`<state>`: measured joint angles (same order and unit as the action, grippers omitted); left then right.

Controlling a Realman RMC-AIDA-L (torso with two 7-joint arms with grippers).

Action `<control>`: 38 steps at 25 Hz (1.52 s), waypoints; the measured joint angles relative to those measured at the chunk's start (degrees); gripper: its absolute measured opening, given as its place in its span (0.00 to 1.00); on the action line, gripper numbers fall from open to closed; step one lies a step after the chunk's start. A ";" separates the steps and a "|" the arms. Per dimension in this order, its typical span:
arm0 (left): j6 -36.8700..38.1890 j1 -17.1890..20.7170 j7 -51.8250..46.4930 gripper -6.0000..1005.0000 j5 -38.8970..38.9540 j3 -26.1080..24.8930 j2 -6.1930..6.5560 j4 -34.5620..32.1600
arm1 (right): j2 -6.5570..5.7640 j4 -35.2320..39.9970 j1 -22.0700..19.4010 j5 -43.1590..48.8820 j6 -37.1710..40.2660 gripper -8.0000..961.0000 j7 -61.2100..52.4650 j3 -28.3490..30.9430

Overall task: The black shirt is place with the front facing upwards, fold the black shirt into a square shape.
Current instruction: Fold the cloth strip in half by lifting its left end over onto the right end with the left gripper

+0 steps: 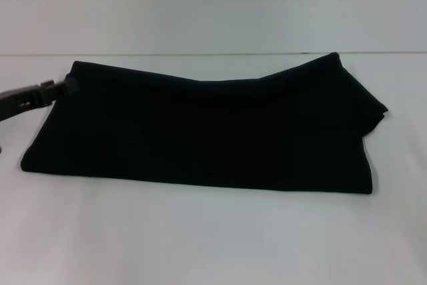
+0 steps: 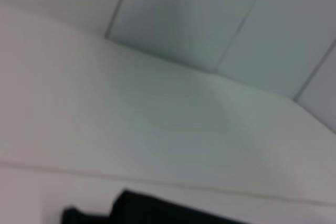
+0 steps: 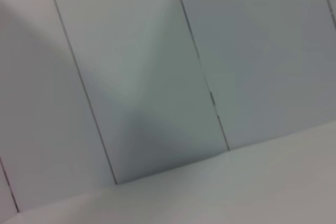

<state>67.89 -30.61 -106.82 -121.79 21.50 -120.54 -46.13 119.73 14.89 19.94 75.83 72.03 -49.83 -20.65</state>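
**Folded black shirt on white counter, left gripper at its edge**

Item 1. Counter [image 1: 200,238]: white, plain surface. The near strip in front of the cloth shows bare in the head view, and the surface runs on past the cloth to a thin seam line at the back.

Item 2. Black shirt [image 1: 207,131]: lies flat on the counter, centre of the head view, folded into a long band running left to right. Near edge straight, slightly rising toward the left. Far edge dips in the middle and lifts to a peak at each end. At the right end the layers are doubled over, with a bulging fold at the far right corner. No lettering or label shows on the upward face. A small dark portion, apparently the same cloth [image 2: 152,211], appears at one edge of the left wrist view, resting on the white surface.

Item 3. Left gripper [image 1: 59,85]: dark, reaches in from the left border of the head view as far as the shirt's far left corner. Whether its jaws are parted or closed on the cloth I cannot tell.

Item 4. Right gripper: not seen in any view.

Item 5. Wall [image 3: 157,66]: pale panels divided by thin dark seams, rising behind the counter in the right wrist view.
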 joint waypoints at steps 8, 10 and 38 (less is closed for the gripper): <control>2.11 0.30 -1.45 0.58 -1.15 -0.10 -0.16 -0.49 | -0.51 0.19 4.19 5.26 -7.37 0.81 -0.38 -3.36; 1.49 0.29 -0.61 0.58 -1.15 0.06 -0.25 0.14 | -1.20 0.64 5.75 8.19 -8.59 0.81 -2.60 -4.55; -2.01 0.34 6.39 0.57 -0.26 0.56 -1.46 2.06 | -4.84 20.52 20.32 46.15 -19.25 0.82 -50.84 -19.84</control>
<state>65.88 -30.27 -100.43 -122.05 22.06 -122.00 -44.08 114.88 35.41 40.26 121.98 52.78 -100.67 -40.49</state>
